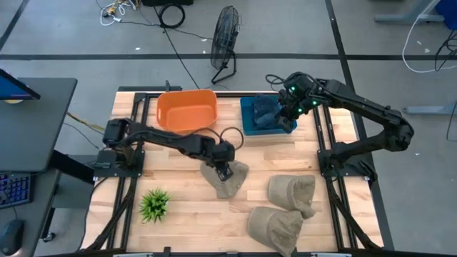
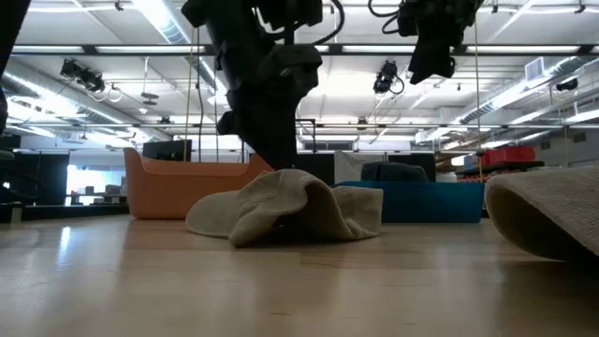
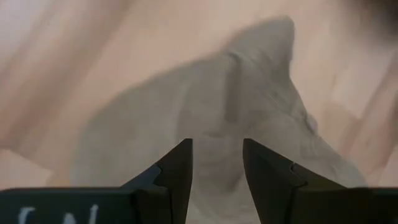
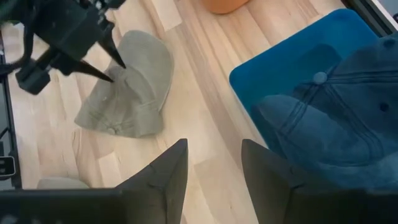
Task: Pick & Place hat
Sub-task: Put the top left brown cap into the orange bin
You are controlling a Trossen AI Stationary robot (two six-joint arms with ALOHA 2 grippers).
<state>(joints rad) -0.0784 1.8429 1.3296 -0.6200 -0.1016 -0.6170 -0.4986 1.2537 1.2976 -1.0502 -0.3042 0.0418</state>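
Observation:
A crumpled beige hat (image 1: pixel 230 180) (image 2: pixel 290 211) (image 4: pixel 134 87) lies on the wooden table near its middle. My left gripper (image 1: pixel 226 168) (image 3: pixel 217 162) is open and points down at the hat's top, which fills the left wrist view (image 3: pixel 236 93). My right gripper (image 1: pixel 285 114) (image 4: pixel 214 162) is open, holds nothing and hangs above the blue bin (image 1: pixel 246 118) (image 4: pixel 280 56) at the table's far right. A dark blue hat (image 1: pixel 265 111) (image 4: pixel 336 118) lies inside that bin. My left gripper comes at the beige hat from above, pointing down. Its open fingertips (image 4: pixel 115 76) stand at a raised fold on the hat's top (image 2: pixel 285 176). Whether they touch the cloth, I cannot tell. The hat lies in a raised heap on the table.
An orange bin (image 1: pixel 187 113) (image 2: pixel 178 192) stands at the far edge, left of the blue bin. Two more beige hats (image 1: pixel 291 191) (image 1: pixel 275 225) lie at the near right. A small green plant (image 1: pixel 154 203) sits at the near left. Bare wood lies between them.

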